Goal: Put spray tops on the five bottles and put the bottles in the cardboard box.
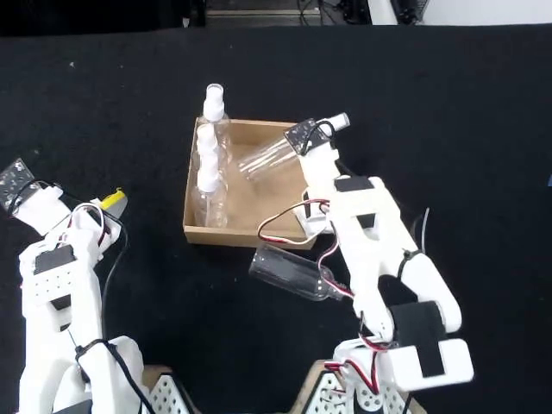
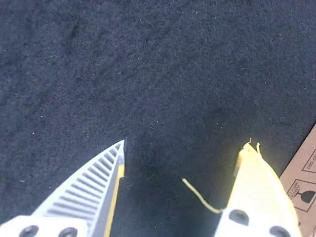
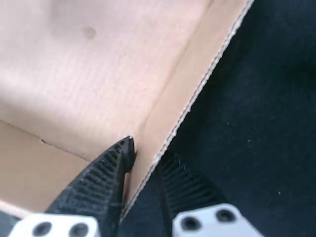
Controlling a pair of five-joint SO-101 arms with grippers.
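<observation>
Covering the whole table, a black cloth [image 1: 448, 103] was seen, with a pale strip of room [image 1: 483, 10] showing past its far edge. At the left, the left gripper [image 2: 185, 145] was held low over bare cloth, fingers spread and nothing between them. In the middle the cardboard box [image 1: 250, 235] was found with a row of bottles [image 1: 209, 164], white spray tops fitted, along its left wall and a fourth bottle [image 1: 267, 159] slanted across its floor. A fifth bottle [image 1: 289, 272] was laid on its side on the cloth just outside the near wall, and the right gripper [image 3: 148, 150] was closed on the box's right wall, one finger inside, one outside.
</observation>
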